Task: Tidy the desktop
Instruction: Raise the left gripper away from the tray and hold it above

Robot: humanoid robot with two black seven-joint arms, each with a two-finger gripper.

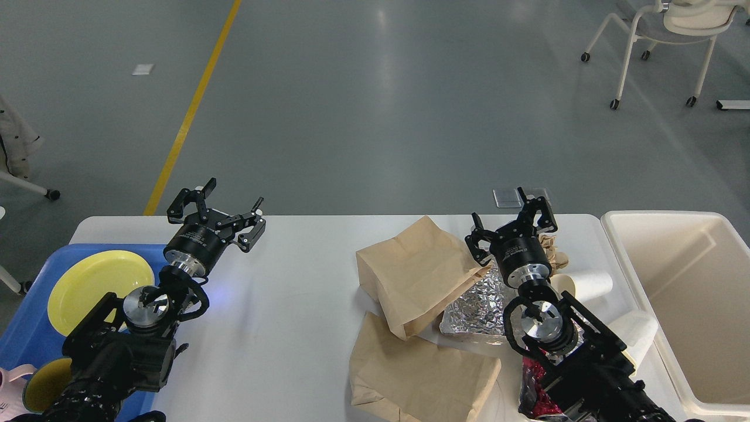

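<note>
Our white desk [281,328] fills the lower half of the view, grey floor beyond its far edge. A cream bin [685,305] stands at its right end and a blue tray [29,334] sits at its left end. In the tray lies a yellow plate [94,281], with a smaller yellow dish [41,390] and a pink item [14,378] at the near corner. Right of centre on the desk, an upper brown paper bag [413,272] overlaps a flatter lower brown paper bag [419,372]. Crumpled foil [477,310] lies just beside them, partly under our right arm. Two white paper cups [592,284] lie tipped near the bin, crumpled brown paper [551,246] behind them, a red wrapper [533,387] at the near edge under the arm. Our left gripper [225,205] hovers over the far left of the desk, released, fingers spread, nothing in it. Our right gripper [507,220] hovers above the foil and upper bag edge, also released and empty.
</note>
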